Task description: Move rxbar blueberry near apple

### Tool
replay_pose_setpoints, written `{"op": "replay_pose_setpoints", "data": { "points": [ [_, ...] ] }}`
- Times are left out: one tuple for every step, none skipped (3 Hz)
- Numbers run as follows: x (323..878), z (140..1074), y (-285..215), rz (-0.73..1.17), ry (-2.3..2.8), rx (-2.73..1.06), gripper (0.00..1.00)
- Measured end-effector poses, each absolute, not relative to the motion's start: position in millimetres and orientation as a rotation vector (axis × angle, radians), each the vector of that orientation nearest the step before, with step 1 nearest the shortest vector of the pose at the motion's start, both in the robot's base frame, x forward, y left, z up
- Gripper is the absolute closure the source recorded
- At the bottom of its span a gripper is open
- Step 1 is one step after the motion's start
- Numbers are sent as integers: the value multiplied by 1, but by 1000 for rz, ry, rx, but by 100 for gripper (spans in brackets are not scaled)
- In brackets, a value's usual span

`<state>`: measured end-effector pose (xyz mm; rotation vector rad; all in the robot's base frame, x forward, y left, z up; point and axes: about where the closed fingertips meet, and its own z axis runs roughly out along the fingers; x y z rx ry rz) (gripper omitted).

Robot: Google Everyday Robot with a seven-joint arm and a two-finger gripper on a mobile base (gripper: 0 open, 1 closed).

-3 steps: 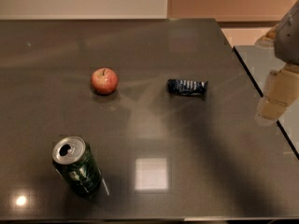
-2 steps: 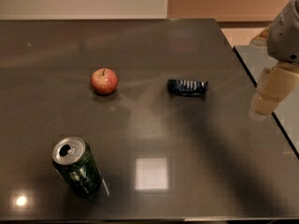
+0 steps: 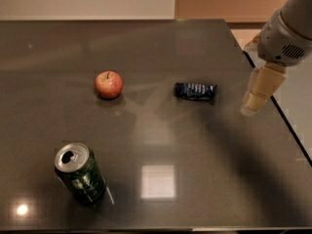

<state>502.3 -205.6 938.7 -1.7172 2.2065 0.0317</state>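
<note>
The rxbar blueberry (image 3: 195, 90) is a flat dark blue wrapper with pale lettering, lying on the dark table (image 3: 161, 48) right of centre. The apple (image 3: 108, 84) is small, round and red, standing left of the bar with a clear gap between them. My gripper (image 3: 257, 97) hangs from the arm at the right side, above the table near its right edge, to the right of the bar and apart from it. It holds nothing that I can see.
A dark green can (image 3: 79, 173) with a silver top stands at the front left. The table's right edge (image 3: 285, 121) runs diagonally just right of the gripper. A bright light patch (image 3: 158, 181) reflects on the tabletop at the front.
My gripper has moved left, from beyond the table's right edge to over the table, closer to the bar. The bar, apple and can have not moved.
</note>
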Motion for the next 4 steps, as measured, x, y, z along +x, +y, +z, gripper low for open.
{"op": "replay_pose_setpoints", "data": {
  "points": [
    [527,922,-200,77,2199,-1716,0],
    [548,905,-192,114,2196,-1719,0],
    [563,889,-184,133,2195,-1726,0],
    [573,874,-175,158,2198,-1735,0]
  ]
}}
